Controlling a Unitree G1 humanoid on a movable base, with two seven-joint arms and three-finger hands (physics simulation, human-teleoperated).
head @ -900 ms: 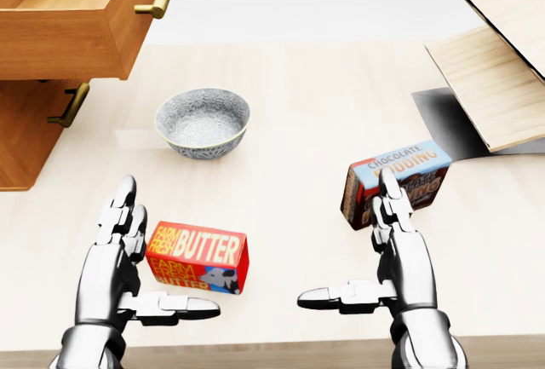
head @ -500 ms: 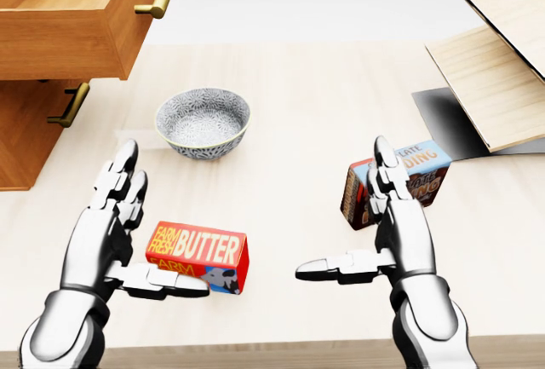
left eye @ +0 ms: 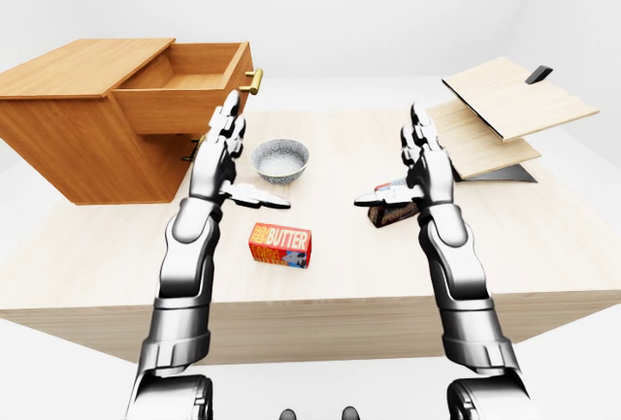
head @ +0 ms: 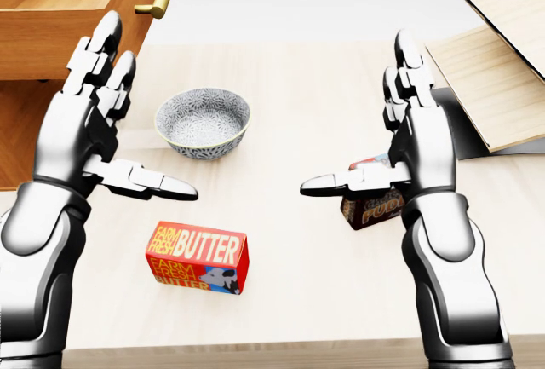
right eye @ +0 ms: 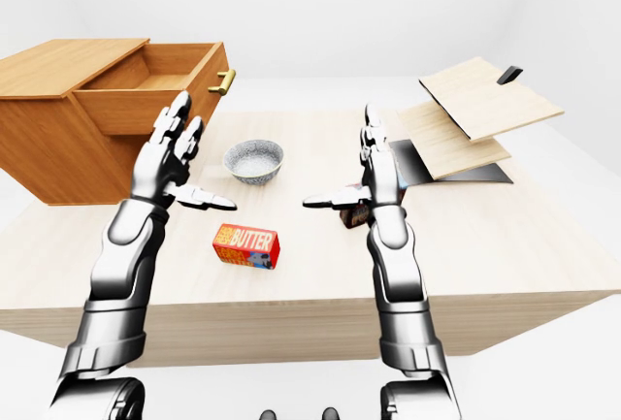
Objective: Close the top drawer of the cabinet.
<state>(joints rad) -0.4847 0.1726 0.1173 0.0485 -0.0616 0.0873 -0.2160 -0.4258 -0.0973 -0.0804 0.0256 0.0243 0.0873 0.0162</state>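
Head view: top drawer [head: 72, 20] stands pulled out just above the left hand [head: 85, 130]; fingers spread.

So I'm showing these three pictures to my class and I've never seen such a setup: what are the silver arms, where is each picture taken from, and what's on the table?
This is a computer simulation of a humanoid robot. All three pictures come from cameras on its head, looking out over its own arms. Its left hand and right hand are raised, fingers spread, holding nothing. On the pale table lie a patterned bowl, a red butter box and a chocolate pudding box, partly hidden behind the right hand. At the left stands a wooden cabinet whose top drawer is pulled out. Light wooden boards sit at the right.
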